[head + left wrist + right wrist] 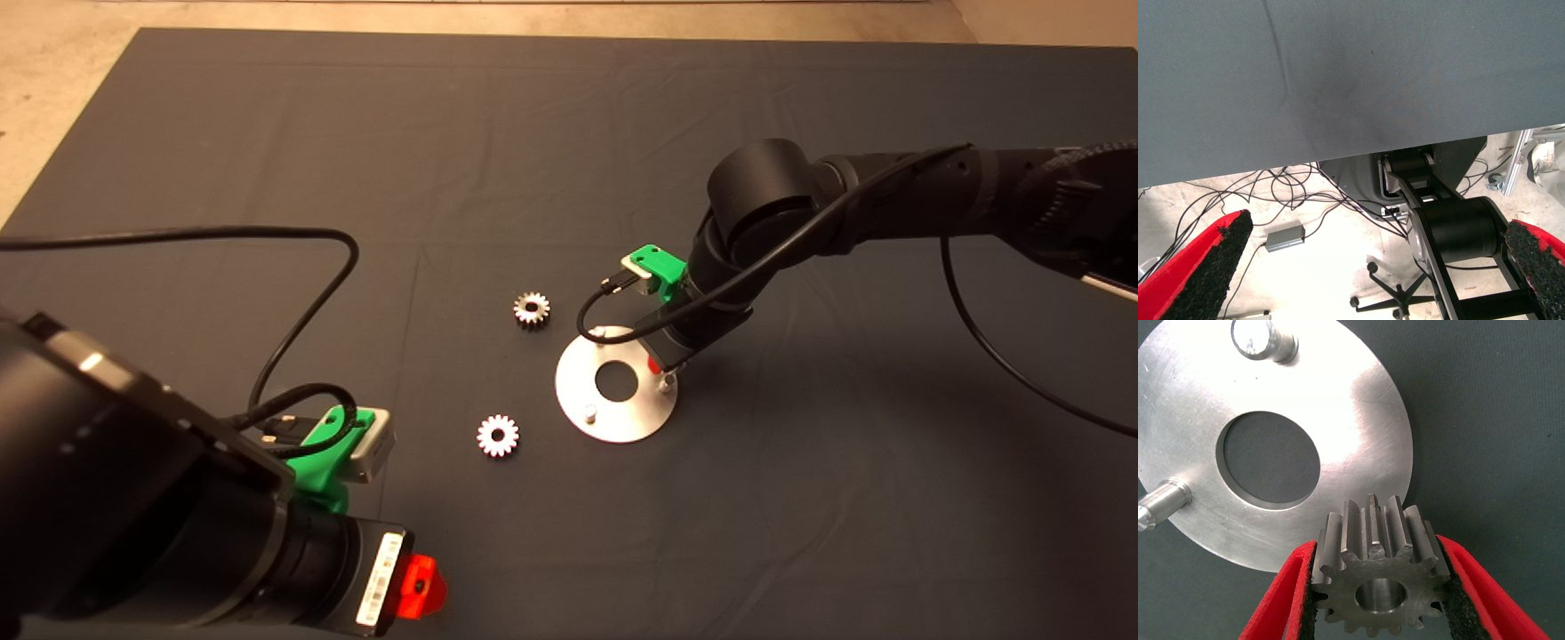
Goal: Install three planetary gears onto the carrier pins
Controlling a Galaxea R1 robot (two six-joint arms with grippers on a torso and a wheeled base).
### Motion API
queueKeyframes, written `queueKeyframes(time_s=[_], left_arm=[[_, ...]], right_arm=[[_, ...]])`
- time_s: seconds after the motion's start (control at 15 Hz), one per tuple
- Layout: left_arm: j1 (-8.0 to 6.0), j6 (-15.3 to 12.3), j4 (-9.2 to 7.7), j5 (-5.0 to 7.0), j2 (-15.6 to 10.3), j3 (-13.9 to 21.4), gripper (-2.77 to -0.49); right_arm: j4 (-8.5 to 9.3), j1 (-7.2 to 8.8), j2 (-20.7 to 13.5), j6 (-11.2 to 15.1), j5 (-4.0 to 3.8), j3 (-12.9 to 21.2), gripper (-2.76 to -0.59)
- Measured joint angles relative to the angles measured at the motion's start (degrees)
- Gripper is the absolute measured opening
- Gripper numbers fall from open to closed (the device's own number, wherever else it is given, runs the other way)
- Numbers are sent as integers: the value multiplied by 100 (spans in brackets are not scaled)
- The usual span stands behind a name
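Observation:
The silver carrier disc [616,418] lies at mid-mat with three upright pins [589,413]. Two planetary gears lie loose on the mat: one [532,308] beyond the disc's left side and one [498,436] to its near left. My right gripper [658,364] hovers over the disc's right edge. In the right wrist view it [1377,547] is shut on the third gear [1371,583], held above the disc's rim [1358,420], with two bare pins [1261,340] showing. My left gripper [418,587] is parked at the lower left, open and empty [1371,267].
Black cables [996,347] loop over the mat from the left arm [302,258] and hang from the right arm. The left wrist view looks past the mat's edge [1338,80] at a floor with cables and a chair base [1398,300].

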Motion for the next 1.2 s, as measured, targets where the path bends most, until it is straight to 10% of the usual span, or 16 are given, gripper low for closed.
queueKeyframes(time_s=[1.2], left_arm=[[64,-1,2,-2,-1,0,-50]], right_arm=[[107,-142,45,110,-39,-22,-226]])
